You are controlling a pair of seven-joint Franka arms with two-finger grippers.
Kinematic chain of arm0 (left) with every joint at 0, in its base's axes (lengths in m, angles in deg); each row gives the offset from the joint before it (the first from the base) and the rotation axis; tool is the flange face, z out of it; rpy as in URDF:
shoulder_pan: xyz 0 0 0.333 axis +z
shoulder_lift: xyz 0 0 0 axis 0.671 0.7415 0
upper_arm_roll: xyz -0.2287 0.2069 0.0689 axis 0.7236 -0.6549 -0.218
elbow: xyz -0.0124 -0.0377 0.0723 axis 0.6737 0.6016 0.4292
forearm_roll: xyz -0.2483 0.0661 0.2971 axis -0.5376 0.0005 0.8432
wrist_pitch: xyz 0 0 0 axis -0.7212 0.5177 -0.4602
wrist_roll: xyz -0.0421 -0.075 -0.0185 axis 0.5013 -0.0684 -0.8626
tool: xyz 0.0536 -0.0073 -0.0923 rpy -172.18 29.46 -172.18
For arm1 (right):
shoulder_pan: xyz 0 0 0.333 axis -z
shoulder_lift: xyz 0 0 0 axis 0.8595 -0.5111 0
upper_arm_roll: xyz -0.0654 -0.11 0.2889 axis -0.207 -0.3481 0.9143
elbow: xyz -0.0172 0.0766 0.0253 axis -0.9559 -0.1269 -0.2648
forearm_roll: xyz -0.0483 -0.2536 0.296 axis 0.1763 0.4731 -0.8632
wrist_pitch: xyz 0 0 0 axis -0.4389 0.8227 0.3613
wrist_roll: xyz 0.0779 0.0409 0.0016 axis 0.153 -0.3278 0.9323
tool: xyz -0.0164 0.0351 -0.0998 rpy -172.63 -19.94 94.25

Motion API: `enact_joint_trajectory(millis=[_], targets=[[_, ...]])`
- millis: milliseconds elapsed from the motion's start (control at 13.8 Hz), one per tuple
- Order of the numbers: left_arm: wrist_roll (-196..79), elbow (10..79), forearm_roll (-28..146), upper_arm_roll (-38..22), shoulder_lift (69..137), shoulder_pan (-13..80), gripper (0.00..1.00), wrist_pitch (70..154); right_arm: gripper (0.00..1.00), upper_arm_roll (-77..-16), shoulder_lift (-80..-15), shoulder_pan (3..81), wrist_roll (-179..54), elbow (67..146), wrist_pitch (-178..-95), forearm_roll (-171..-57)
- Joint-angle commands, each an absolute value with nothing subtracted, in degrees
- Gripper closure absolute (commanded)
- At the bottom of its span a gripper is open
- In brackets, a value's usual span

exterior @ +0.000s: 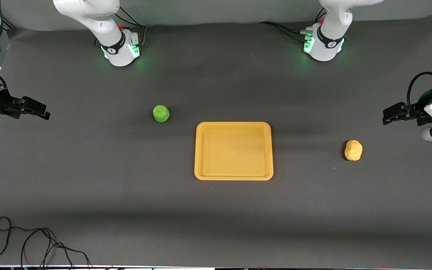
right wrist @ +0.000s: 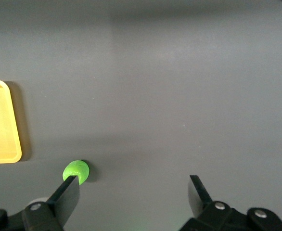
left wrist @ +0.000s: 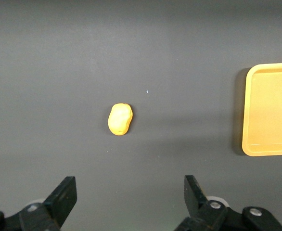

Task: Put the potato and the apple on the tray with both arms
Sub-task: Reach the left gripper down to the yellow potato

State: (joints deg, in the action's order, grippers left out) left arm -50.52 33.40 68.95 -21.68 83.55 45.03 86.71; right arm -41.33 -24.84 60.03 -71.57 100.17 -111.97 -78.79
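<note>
The yellow-orange tray (exterior: 233,150) lies flat in the middle of the table and holds nothing; its edge shows in the left wrist view (left wrist: 271,109) and the right wrist view (right wrist: 1,122). The green apple (exterior: 161,113) (right wrist: 76,170) sits on the table toward the right arm's end, a little farther from the front camera than the tray. The potato (exterior: 353,150) (left wrist: 120,119) lies toward the left arm's end. My left gripper (exterior: 388,115) (left wrist: 130,192) is open, high at that end. My right gripper (exterior: 43,111) (right wrist: 134,192) is open, high at the other end.
The two arm bases (exterior: 121,47) (exterior: 324,45) stand along the table edge farthest from the front camera. A loose black cable (exterior: 32,243) lies at the near edge toward the right arm's end. The table is covered with dark grey cloth.
</note>
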Motion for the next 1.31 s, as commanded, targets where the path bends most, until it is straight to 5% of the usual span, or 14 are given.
enact_joint_trajectory(millis=[0, 727, 1236], targets=[[-49.72, 32.25, 69.31, -21.87, 84.08, 44.87, 0.01, 87.02, 0.00, -42.05, -24.51, 59.44, -70.75, 100.14, -111.65, -78.37], [-48.67, 35.13, 68.87, -21.87, 84.70, 44.96, 0.01, 87.73, 0.00, -42.14, -24.51, 59.96, -70.49, 100.31, -111.64, -78.29], [-34.27, 43.15, 69.22, -21.96, 95.58, 50.39, 0.01, 98.79, 0.00, -42.14, -24.42, 59.96, -70.40, 100.40, -111.56, -78.29]])
